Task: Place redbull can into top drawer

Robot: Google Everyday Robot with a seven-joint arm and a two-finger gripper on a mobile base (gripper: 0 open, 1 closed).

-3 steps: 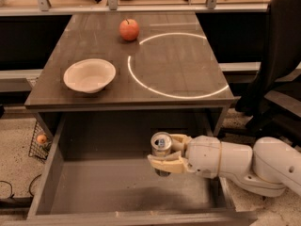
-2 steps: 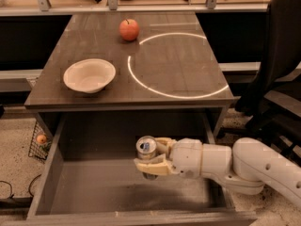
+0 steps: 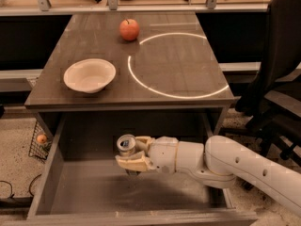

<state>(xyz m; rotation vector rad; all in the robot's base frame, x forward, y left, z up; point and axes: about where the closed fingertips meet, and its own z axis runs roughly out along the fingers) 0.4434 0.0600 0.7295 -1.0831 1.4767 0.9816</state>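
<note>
At the far left, at 9 o'clock of the scene, a wire basket (image 3: 36, 140) stands on the floor and holds a small orange ball (image 3: 41, 138). To its right the top drawer (image 3: 51, 175) is pulled fully out beneath the dark tabletop (image 3: 188, 86), with its flat grey floor exposed.

On the tabletop, a pale bowl (image 3: 89, 74) rests upright near the left edge. A red-orange apple (image 3: 129, 29) sits at 1 o'clock of the bowl, well apart from it. A bright light ring (image 3: 136, 76) lies on the surface to the right of the bowl; the apple is just outside the ring at its 10 o'clock.

Inside the drawer opening, at 6 o'clock of the tabletop, the redbull can (image 3: 126, 144) is held roughly upright with its shiny top visible. It is within the drawer's walls, left of centre. Contact between can and drawer floor cannot be confirmed.

The gripper (image 3: 129, 152) is over the drawer interior, with its cream fingers (image 3: 132, 163) pinching the can from both sides.

The white arm (image 3: 225, 166) enters from 4 o'clock. A dark office chair (image 3: 277, 74) stands at 3 o'clock, beside the table
</note>
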